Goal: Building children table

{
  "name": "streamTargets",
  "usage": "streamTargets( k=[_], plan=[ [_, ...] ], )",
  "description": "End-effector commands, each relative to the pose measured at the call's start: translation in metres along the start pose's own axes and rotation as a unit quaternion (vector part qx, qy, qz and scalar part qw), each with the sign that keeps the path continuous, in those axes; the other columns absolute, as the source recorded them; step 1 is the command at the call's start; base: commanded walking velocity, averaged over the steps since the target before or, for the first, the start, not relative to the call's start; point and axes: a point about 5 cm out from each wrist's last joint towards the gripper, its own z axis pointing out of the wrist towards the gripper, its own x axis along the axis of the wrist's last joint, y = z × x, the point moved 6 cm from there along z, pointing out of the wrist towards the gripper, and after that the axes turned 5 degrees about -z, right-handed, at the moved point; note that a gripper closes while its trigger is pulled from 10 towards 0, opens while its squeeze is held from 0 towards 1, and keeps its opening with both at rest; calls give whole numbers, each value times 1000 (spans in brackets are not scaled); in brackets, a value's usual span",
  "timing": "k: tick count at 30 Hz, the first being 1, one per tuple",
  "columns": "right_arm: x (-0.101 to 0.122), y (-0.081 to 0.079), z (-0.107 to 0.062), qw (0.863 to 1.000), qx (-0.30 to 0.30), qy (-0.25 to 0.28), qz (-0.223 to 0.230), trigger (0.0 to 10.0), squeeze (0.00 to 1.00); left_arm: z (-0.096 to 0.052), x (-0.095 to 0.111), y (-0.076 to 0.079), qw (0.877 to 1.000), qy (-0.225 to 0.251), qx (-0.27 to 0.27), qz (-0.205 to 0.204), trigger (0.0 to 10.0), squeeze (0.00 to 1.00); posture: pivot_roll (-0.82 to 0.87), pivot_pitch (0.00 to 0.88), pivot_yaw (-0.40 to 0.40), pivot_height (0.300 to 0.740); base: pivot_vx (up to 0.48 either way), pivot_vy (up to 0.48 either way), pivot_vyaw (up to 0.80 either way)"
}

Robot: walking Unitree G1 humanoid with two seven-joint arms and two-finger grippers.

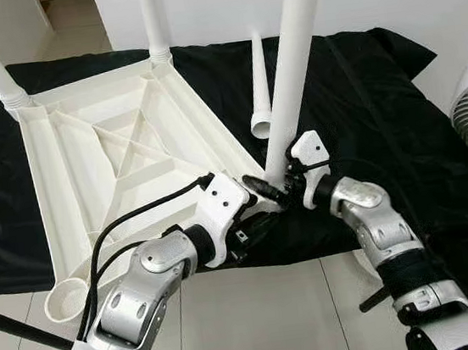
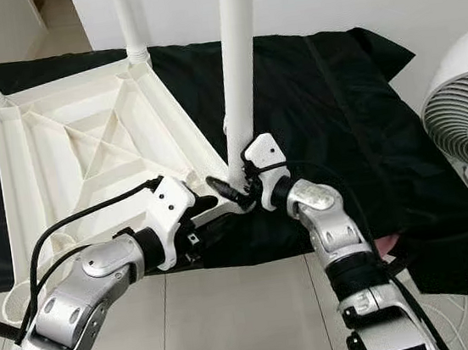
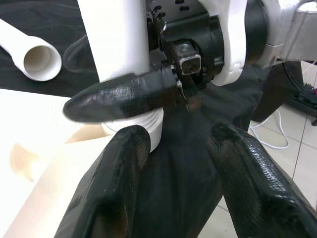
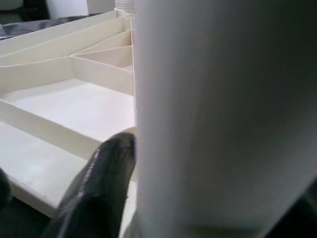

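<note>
My right hand [image 1: 280, 188] is closed around the base of an upright white table leg [image 1: 292, 57] at the near corner of the upturned tabletop [image 1: 111, 147]. My left hand [image 3: 178, 163], fingers spread and empty, sits just at its seven o'clock. A loose leg [image 1: 258, 87] lies on the black sheet [image 1: 379, 106] at twelve o'clock.

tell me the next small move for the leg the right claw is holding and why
Probably turn the leg further into its corner socket with the right claw, which is clamped near the leg's base. The leg stands upright at the tabletop corner, and threads seem to show at its bottom. The left claw is open beside it, steadying little.
</note>
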Motion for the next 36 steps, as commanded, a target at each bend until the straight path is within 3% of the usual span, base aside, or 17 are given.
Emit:
streamTargets(
  k=[1,10,11,16,25,27,28,33,36],
  plan=[
    [-6,-6,0,1000,21,-8,6,0,0,-2,-2,3,1000,-4,-6,-4,10000,0,4,87,5,740,0,0,0],
    [-17,0,-3,1000,6,-13,14,0,0,-6,-2,0,1000,-6,2,-3,10000,0,12,82,9,740,0,0,0],
    [-18,1,-4,1000,-6,-14,21,10000,0,-6,-2,-1,1000,-6,2,-2,10000,0,11,84,9,740,0,0,0],
    [-29,14,-7,996,-81,-43,25,10000,0,-7,-3,-1,1000,-9,3,-4,10000,0,11,85,9,740,0,0,0],
    [-36,14,-5,975,-197,-64,79,10000,0,-5,-3,1,1000,-8,-2,-8,10000,0,-3,101,10,740,0,0,0],
    [-36,16,-6,967,-228,-66,91,10000,0,-4,-3,2,1000,-7,-2,-8,10000,0,-3,101,10,740,0,0,0],
    [-36,18,-9,955,-269,-70,102,10000,0,-4,-2,3,1000,-6,-5,-9,10000,0,-3,101,10,740,0,0,0],
    [-34,16,-13,938,-319,-69,115,10000,0,-3,-3,5,1000,-6,-7,-10,10000,0,-3,97,3,740,0,0,0],
    [-28,9,-18,908,-392,-69,133,10000,0,-3,-3,5,1000,-6,-7,-9,10000,0,0,89,-3,740,0,0,0]
  ],
)
